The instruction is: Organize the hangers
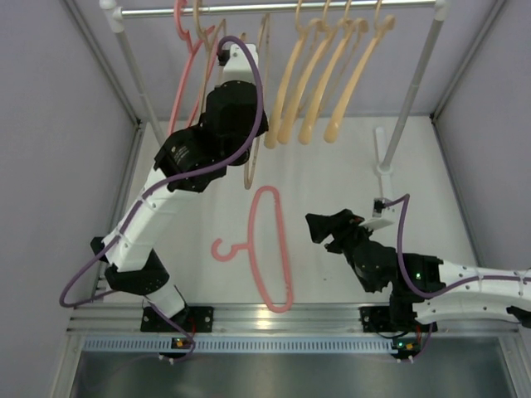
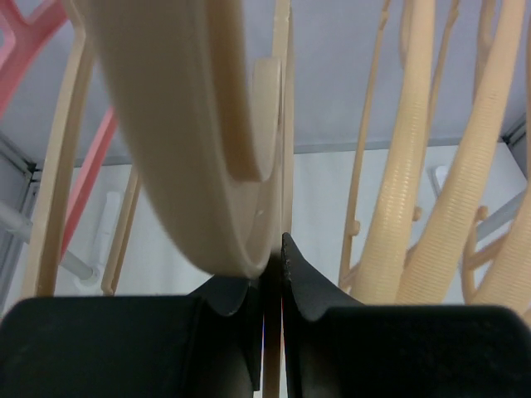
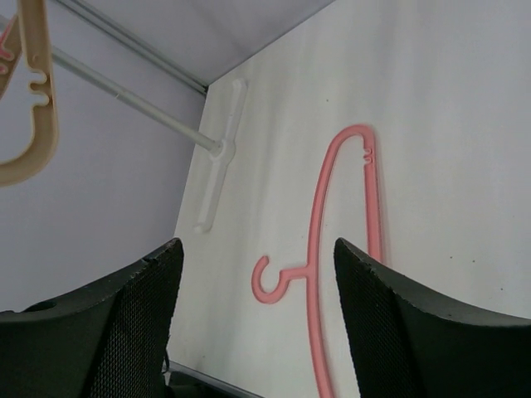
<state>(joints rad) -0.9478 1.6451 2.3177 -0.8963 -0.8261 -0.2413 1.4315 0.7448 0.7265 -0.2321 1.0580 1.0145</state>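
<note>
My left hand is clenched on the tan hanger at the rail, thin pinch may let it twist into the peach hangers; right hand released over pink hanger on worktop

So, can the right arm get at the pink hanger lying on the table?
Probably yes: the right claw is open and empty, well above the pink hanger, and nothing visible lies between them.
</note>
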